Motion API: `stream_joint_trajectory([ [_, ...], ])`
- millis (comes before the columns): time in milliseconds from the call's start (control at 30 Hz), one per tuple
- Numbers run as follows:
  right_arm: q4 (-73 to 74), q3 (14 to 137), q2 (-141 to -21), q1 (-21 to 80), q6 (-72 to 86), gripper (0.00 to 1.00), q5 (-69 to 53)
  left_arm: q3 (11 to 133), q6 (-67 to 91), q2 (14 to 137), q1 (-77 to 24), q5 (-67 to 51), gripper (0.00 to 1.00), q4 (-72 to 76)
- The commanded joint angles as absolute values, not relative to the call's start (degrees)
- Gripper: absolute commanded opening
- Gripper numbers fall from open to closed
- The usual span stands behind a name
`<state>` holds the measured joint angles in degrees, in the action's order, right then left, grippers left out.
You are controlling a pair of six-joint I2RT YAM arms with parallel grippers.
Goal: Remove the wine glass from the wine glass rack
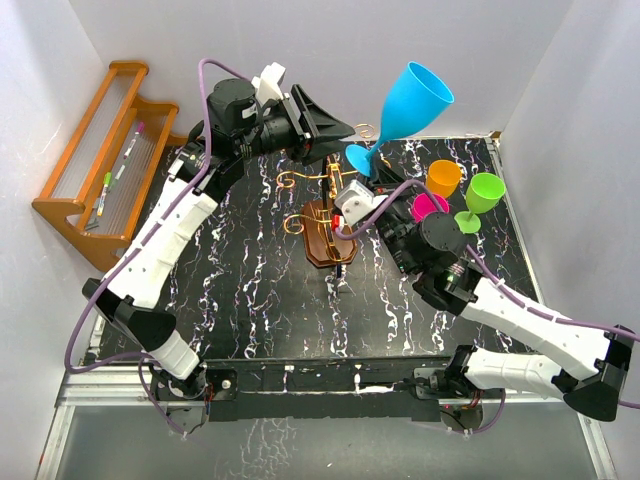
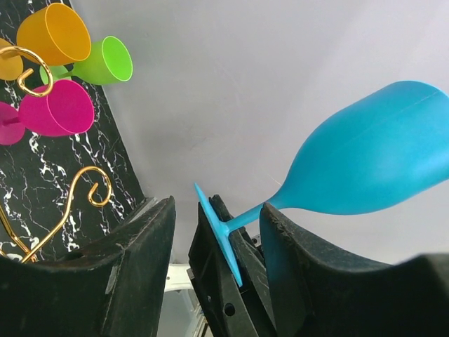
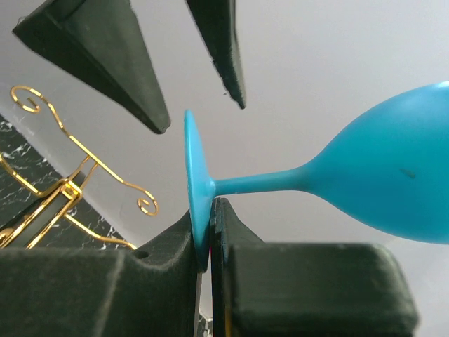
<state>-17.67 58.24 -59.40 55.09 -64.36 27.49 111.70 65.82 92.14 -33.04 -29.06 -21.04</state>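
Observed opaque sky-blue plastic wine glass point(image 1: 412, 100) off the rack, held in the air over the middle of the tabletop's far edge. Tilted, with bowl higher than foot and leaning toward the far right corner.

Noted right fingers point(image 3: 168, 260) closed on the rim of its round foot, the disc pinched edgewise between the two black pads.

Logged left fingers point(image 3: 140, 84) spread apart, tips just beside the same foot, with a gap showing in the right wrist view. Saw, in the left wrist view, the foot and the right fingers sitting between them. Could not tell there whether the left fingers touched the stem.

Recorded small wine glass rack point(image 1: 322, 238), glossy brown eight-sided wooden base with curly gold wire arms. Found it upright near the middle of the black, white-veined marble-look tabletop point(image 1: 250, 310), on the near side of the held glass.

Counted three further plastic glasses, orange point(image 1: 443, 178), lime green point(image 1: 484, 192) and magenta point(image 1: 430, 207), grouped toward the far right corner.

Noted orange-brown slatted wooden shelf point(image 1: 95, 165) beside the far left corner, marker pens point(image 1: 106, 183) lying on it.
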Motion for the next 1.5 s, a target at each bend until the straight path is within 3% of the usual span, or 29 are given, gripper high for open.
stream_joint_trajectory([
  [0,-27.58,57.84,-59.46,55.82,-67.77,0.08,27.28,111.62,66.57,87.96,-33.31,-30.96,0.50,-19.12],
  [467,-43.95,52.96,-65.36,57.40,-79.67,0.08,32.07,110.99,67.55,88.01,-33.32,-33.81,0.45,-17.91],
  [1267,-54.02,54.78,-70.44,59.55,-83.31,0.08,34.78,108.79,67.29,87.22,-33.31,-34.62,0.40,-18.84],
  [1367,-54.47,54.90,-70.73,59.63,-82.81,0.08,35.05,108.67,66.99,87.28,-33.33,-34.81,0.28,-19.26],
  [1467,-54.57,54.99,-70.87,59.68,-82.24,0.08,35.36,108.25,66.61,87.51,-33.31,-35.37,0.00,-19.45],
])
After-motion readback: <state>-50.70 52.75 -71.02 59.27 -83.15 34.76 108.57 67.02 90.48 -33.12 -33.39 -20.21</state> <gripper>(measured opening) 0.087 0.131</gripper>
